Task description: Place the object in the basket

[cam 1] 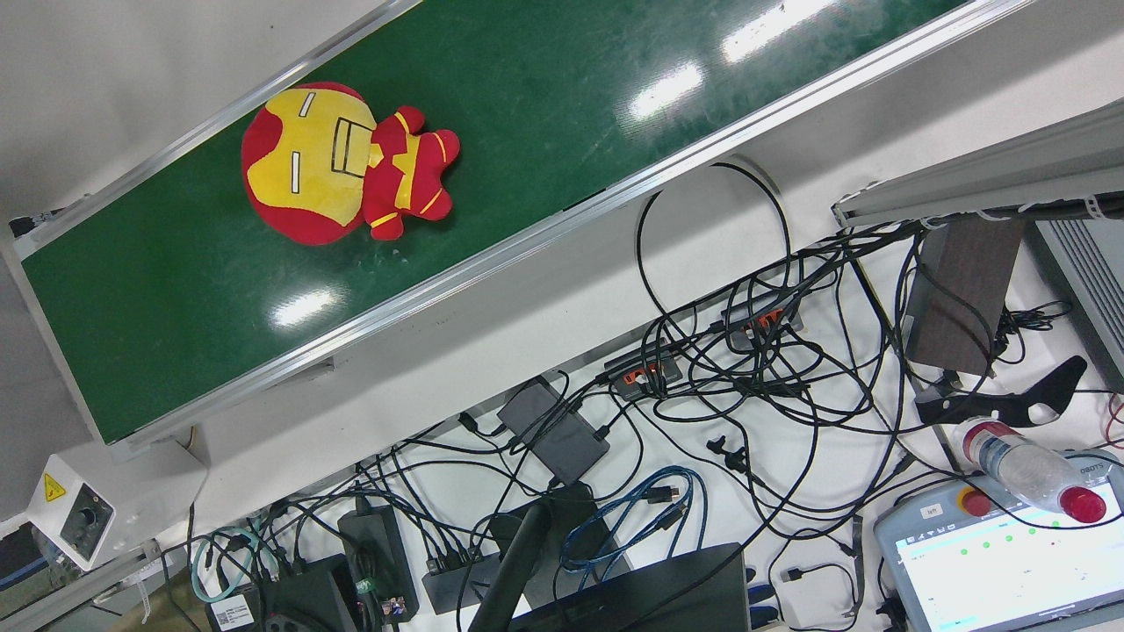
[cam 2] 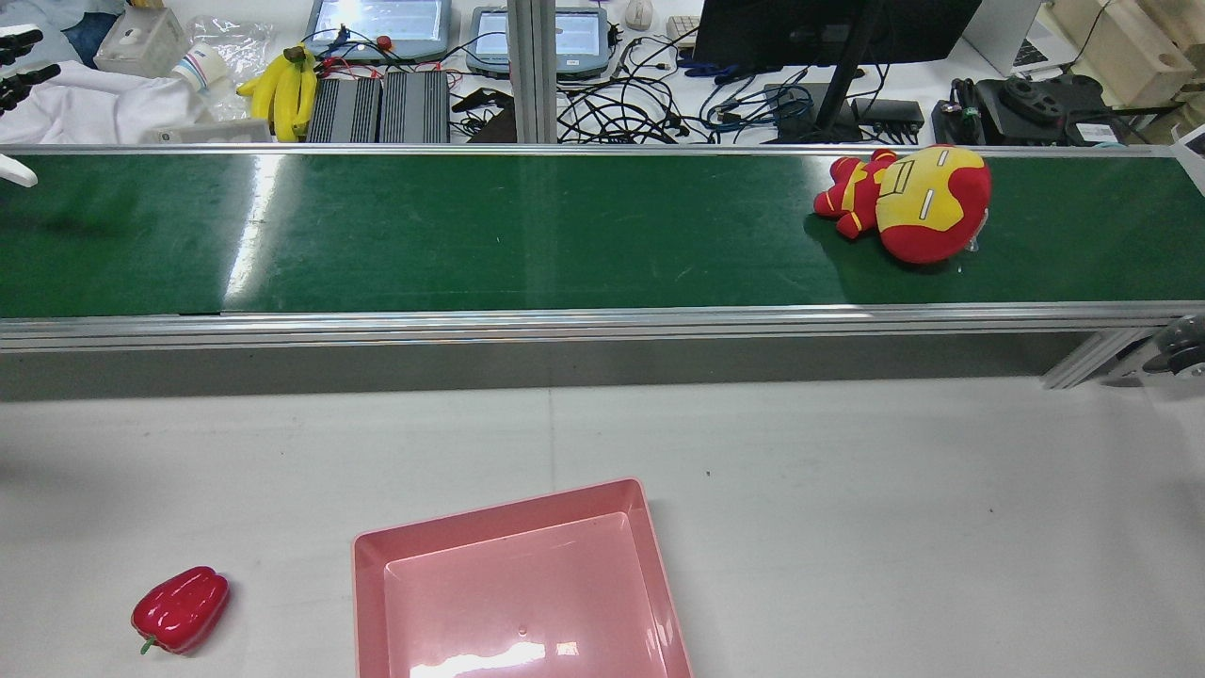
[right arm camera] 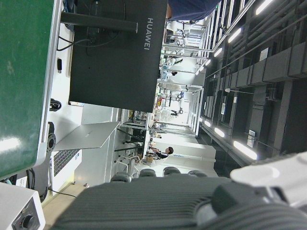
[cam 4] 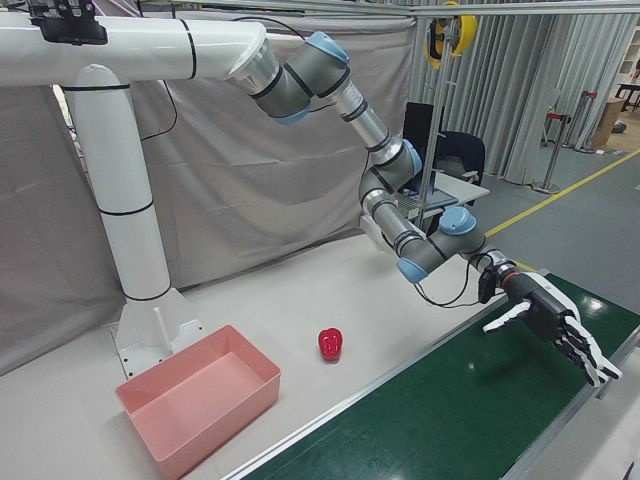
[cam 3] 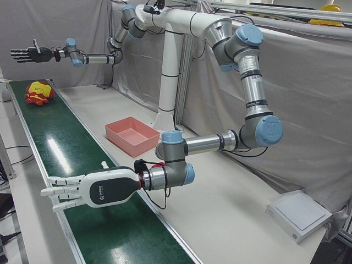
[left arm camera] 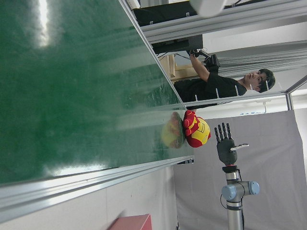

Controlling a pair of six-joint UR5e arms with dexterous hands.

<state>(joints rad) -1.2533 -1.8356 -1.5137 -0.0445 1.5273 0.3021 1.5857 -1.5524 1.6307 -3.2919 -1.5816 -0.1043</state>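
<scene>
A red and yellow plush figure (cam 2: 908, 202) lies on the green conveyor belt (cam 2: 527, 235) near its right end in the rear view; it also shows in the front view (cam 1: 338, 162) and left-front view (cam 3: 39, 92). A pink basket (cam 2: 372, 556) stands empty on the white table. My right hand (cam 3: 26, 54) hovers open above and beyond the plush, fingers spread. My left hand (cam 3: 82, 190) hovers open over the belt's other end, far from the plush; it also shows in the right-front view (cam 4: 550, 322), and only its fingertips (cam 2: 21, 73) in the rear view.
A red bell pepper (cam 2: 181, 610) lies on the table left of the basket, also in the right-front view (cam 4: 331, 343). Behind the belt are monitors, cables, bananas (cam 2: 282, 89) and tablets. A person (left arm camera: 225, 84) stands beyond the belt's far end.
</scene>
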